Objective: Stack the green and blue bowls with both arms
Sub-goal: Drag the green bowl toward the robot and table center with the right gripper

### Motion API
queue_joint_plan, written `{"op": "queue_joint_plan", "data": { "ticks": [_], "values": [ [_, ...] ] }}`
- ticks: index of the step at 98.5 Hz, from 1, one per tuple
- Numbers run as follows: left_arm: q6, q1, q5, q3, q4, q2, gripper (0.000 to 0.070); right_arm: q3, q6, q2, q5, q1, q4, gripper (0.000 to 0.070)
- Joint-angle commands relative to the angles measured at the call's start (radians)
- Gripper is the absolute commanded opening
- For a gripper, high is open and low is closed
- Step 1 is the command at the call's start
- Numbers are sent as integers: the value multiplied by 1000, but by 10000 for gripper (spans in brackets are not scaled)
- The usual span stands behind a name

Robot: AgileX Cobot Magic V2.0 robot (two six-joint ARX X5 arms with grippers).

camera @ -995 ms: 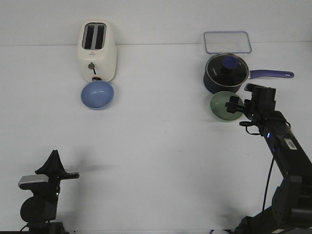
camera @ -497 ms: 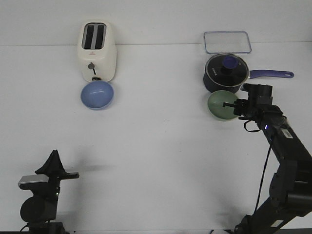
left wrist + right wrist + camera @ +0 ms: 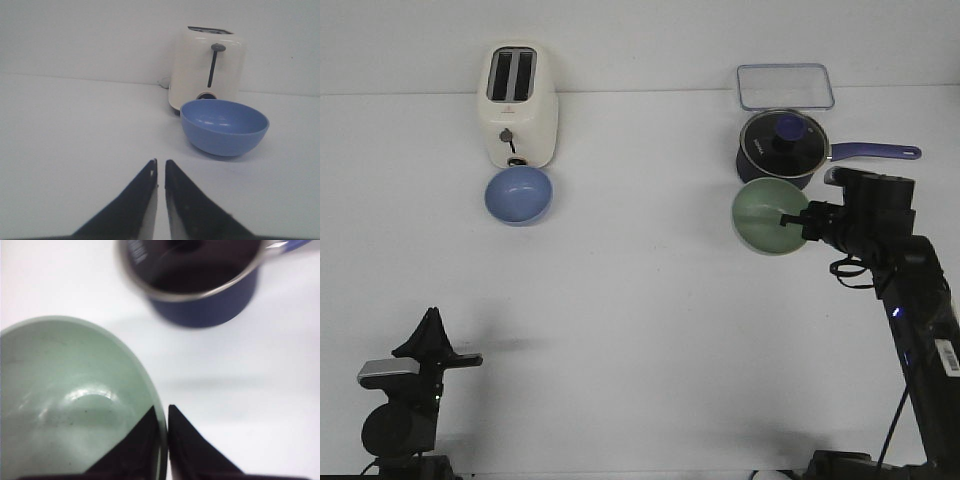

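Note:
The green bowl (image 3: 766, 215) hangs tilted above the table, in front of the navy saucepan. My right gripper (image 3: 792, 219) is shut on its right rim, one finger inside and one outside; the wrist view shows the bowl (image 3: 65, 405) pinched at the rim by the gripper (image 3: 163, 412). The blue bowl (image 3: 519, 195) stands on the table in front of the toaster, far left. It also shows in the left wrist view (image 3: 223, 126). My left gripper (image 3: 160, 165) is shut and empty, low at the near left (image 3: 428, 325), well short of the blue bowl.
A cream toaster (image 3: 521, 105) stands right behind the blue bowl. A navy saucepan (image 3: 784, 148) with glass lid and long handle sits behind the green bowl. A clear lidded container (image 3: 786, 86) lies at the back right.
My right gripper has lifted the green bowl off the table and carried it a little to the left, tilting it. The left arm and blue bowl have not moved.

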Motion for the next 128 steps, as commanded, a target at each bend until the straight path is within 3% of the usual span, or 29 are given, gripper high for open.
{"op": "queue_joint_plan", "data": {
  "ticks": [1,18,32,60,74,108,113,123,128],
  "values": [
    [5,3,1,-20,11,-2,14,-32,-10,-24,-8,46,-6,0],
    [-16,2,1,-20,10,-2,14,-177,20,-139,-8,203,13,0],
    [-98,2,1,-20,10,-2,14,-271,73,-166,-4,341,55,0],
    [-240,2,1,-18,11,-2,14,-415,148,-164,104,586,194,0],
    [-290,2,1,-16,10,-2,13,-463,154,-163,154,647,217,0],
    [-499,2,1,-7,10,-2,11,-529,126,-121,161,667,259,14],
    [-512,2,3,-7,10,-2,11,-529,125,-110,160,667,259,61],
    [-534,2,16,-2,9,-1,12,-529,118,-103,160,667,259,281],
    [-534,2,32,6,10,-1,12,-523,115,-106,160,666,258,358]
  ]
}}
